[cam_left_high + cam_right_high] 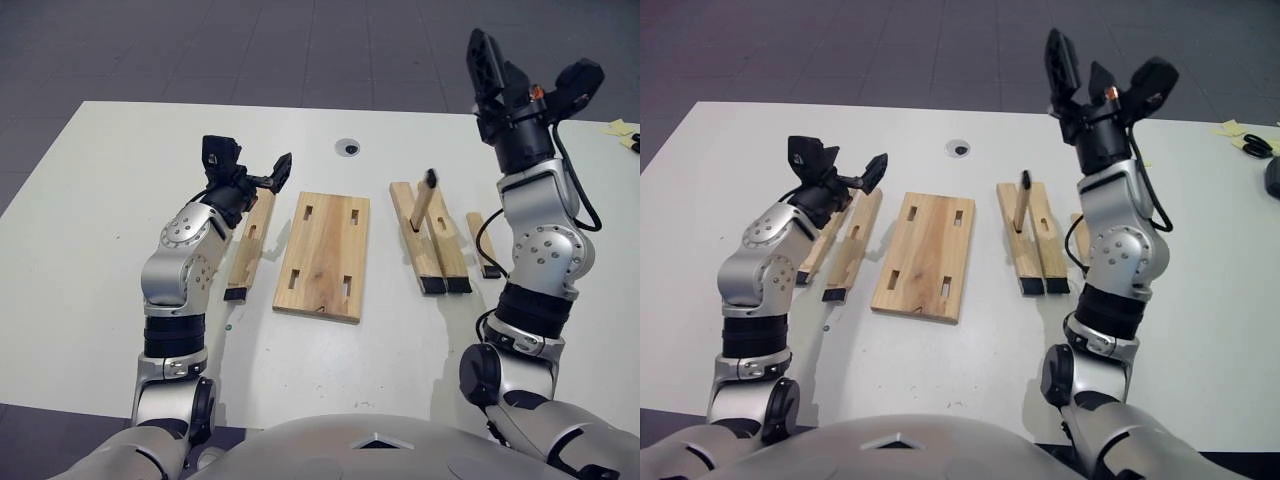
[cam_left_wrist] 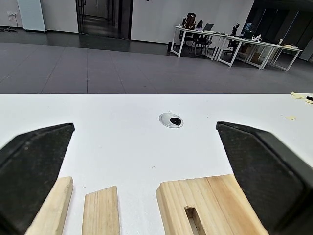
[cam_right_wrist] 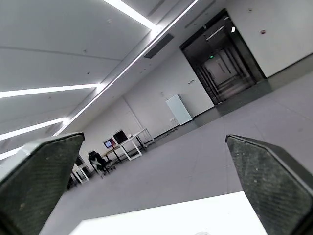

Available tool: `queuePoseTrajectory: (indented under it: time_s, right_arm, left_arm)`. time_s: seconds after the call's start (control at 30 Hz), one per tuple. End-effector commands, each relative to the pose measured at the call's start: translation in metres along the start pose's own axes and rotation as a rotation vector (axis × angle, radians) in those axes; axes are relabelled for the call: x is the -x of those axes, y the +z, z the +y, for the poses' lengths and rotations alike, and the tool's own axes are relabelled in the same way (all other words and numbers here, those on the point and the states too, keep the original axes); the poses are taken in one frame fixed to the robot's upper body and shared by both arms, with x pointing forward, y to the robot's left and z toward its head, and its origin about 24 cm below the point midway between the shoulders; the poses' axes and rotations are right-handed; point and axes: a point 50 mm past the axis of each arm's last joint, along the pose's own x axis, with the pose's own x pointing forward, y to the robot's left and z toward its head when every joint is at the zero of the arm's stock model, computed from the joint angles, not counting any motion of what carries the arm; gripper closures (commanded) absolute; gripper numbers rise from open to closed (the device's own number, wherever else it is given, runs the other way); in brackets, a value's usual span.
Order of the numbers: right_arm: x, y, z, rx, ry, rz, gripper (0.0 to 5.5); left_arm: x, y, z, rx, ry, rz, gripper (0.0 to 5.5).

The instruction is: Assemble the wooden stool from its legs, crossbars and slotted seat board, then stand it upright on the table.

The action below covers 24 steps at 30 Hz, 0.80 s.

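We record the slotted seat board flat at mid table, long axis near to far, leg pieces parallel either side; left gripper wide open, empty, over the left ones; right gripper raised far right, open, empty.

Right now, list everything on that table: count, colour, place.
Slotted wooden seat board: one, light wood, flat at centre.
Left wooden legs: two, light wood, black ends, left of board.
Right wooden legs: two, same, side by side right of board.
Black-tipped wooden bar: one, standing tilted on right legs.
Short wooden piece: one, by right arm, partly hidden.
Round cable grommet: one, grey, far middle.
Yellow paper notes: two or more, far right edge.
White table: one.
Left gripper: open, low over left legs.
Right gripper: open, raised high at right.
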Motion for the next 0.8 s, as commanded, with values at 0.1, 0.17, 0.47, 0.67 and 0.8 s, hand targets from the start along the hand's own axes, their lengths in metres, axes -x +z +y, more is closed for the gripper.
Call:
queuePoseTrajectory:
  time_s: [0.1, 0.17, 0.47, 0.67, 0.8]
  right_arm:
    - [0.008, -0.048, -0.004, 0.140, -0.016, 0.164, 0.11]
    - [0.009, -0.052, -0.013, 0.192, -0.042, 0.166, 0.11]
    - [0.014, -0.066, -0.021, 0.250, -0.054, 0.206, 0.11]
    - [0.009, -0.059, -0.016, 0.273, -0.035, 0.179, 0.11]
    - [-0.003, -0.043, -0.005, 0.269, -0.003, 0.117, 0.11]
  left_arm:
    - [-0.002, -0.001, -0.002, -0.005, -0.007, 0.009, 0.10]
    - [-0.002, 0.000, -0.003, -0.005, -0.009, 0.007, 0.10]
    - [-0.002, 0.000, 0.000, -0.007, 0.008, 0.003, 0.10]
    - [-0.002, 0.000, 0.000, -0.006, 0.011, 0.000, 0.10]
    - [-0.003, 0.000, 0.000, -0.004, 0.011, 0.002, 0.10]
